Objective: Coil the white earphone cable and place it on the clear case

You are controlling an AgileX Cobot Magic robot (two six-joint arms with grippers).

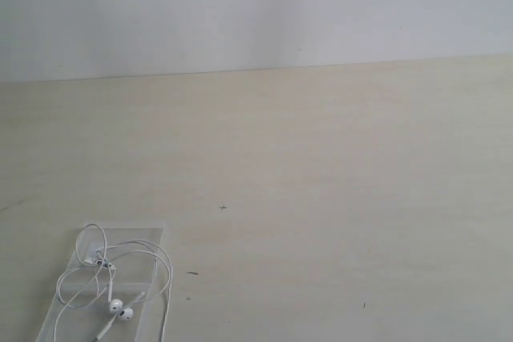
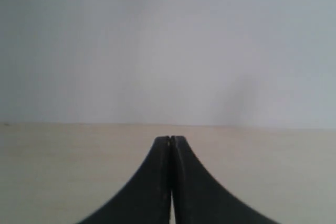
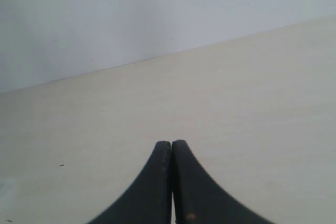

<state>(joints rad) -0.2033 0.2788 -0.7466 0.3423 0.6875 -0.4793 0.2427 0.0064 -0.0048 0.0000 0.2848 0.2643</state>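
The white earphone cable point(image 1: 152, 266) lies in loose loops on the clear case point(image 1: 136, 234) at the lower left of the exterior view, its two earbuds point(image 1: 120, 308) side by side near the case's near end. The case's lower part runs out of frame. Neither arm shows in the exterior view. My left gripper point(image 2: 171, 139) is shut with nothing between its black fingers, over bare table. My right gripper point(image 3: 171, 143) is shut and empty too, also over bare table. Neither wrist view shows the cable, but the right one shows a corner of the case at its left edge.
A pale wooden table point(image 1: 321, 198) fills the scene, ending at a grey-white wall point(image 1: 256, 6) behind. A few tiny dark specks point(image 1: 223, 207) mark the tabletop.
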